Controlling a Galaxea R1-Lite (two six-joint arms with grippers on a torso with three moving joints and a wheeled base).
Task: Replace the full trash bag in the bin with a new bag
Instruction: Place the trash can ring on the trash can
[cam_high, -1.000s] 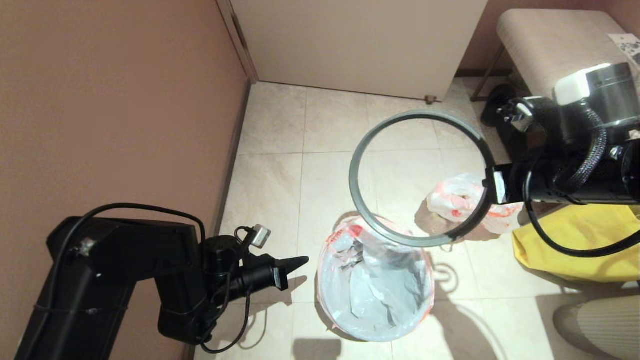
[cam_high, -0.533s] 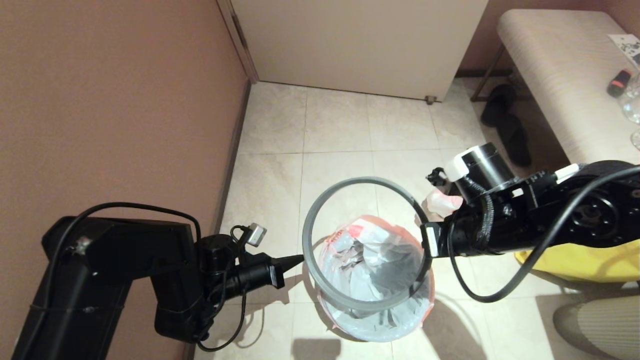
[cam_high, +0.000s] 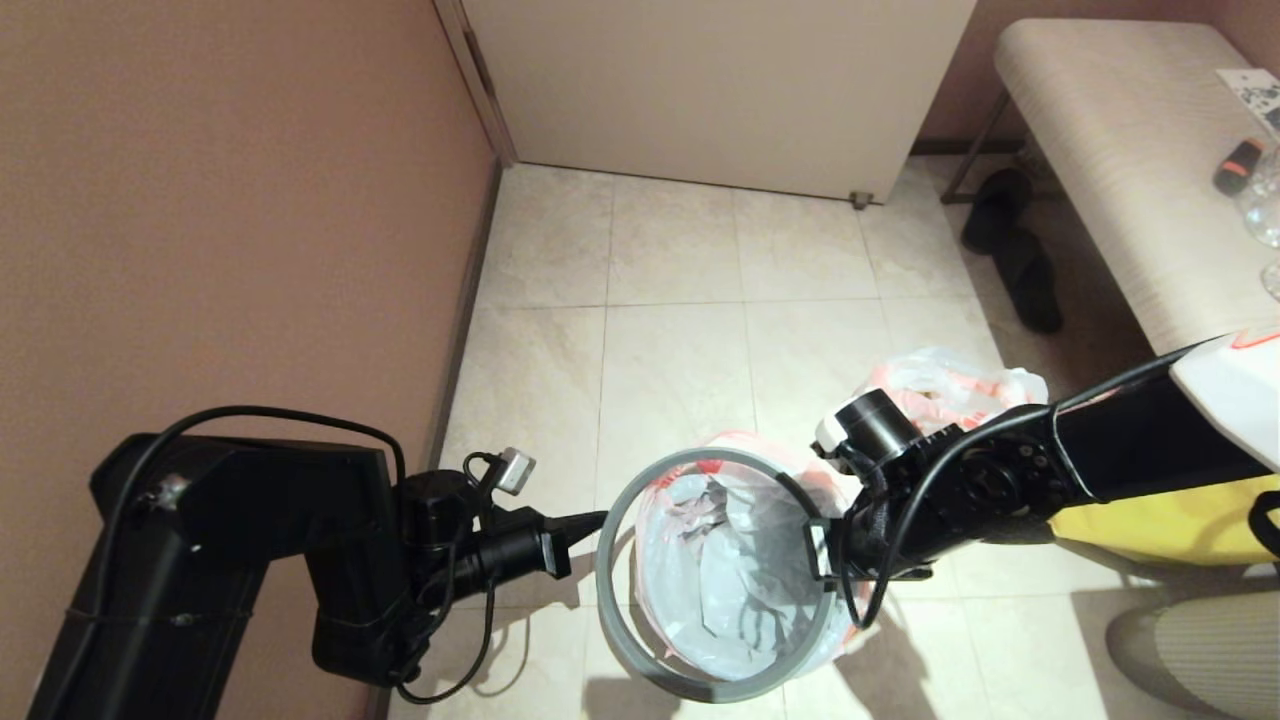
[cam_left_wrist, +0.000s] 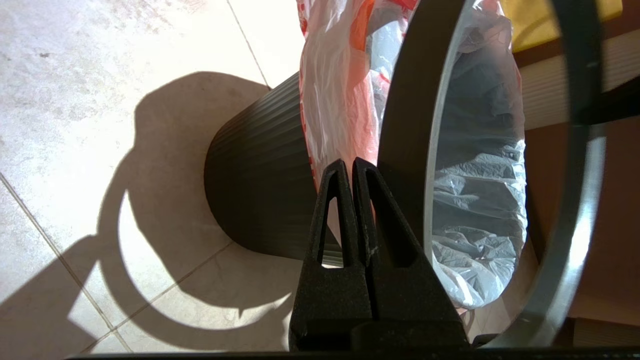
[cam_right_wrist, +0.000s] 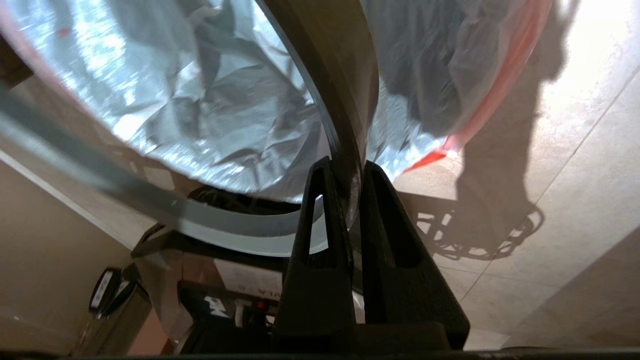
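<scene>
Between the two grippers stands the bin (cam_high: 722, 590), upright on the tiled floor (cam_high: 680, 300) with its mouth facing up, its ribbed black wall (cam_left_wrist: 260, 195) visible from the left wrist. Its grey hoop rim (cam_high: 610, 560) hangs tilted over the mouth, not seated, its ring plane slanting so that the near edge sits low and forward of the bin. The right gripper (cam_high: 822, 548) is clenched on the hoop's right side, the band pinched edgewise between its fingers (cam_right_wrist: 320, 220), which stand only as far apart as the band is thick. Inside the ring and draped over the bin's lip lies the new bag (cam_high: 725, 570), limp and crumpled, its orange-pink band (cam_left_wrist: 345, 100) folded down the outside wall. The left gripper (cam_high: 590, 521) sits just off the hoop's left edge, fingertips pressed together and gripping nothing, pointing at the rim without clearly touching it. Behind the right arm, on the floor beyond the bin, rests the full trash bag (cam_high: 945, 385), bunched and bulging. A yellow fabric bag (cam_high: 1180, 515) lies on the near side of the right forearm, partly under it.
</scene>
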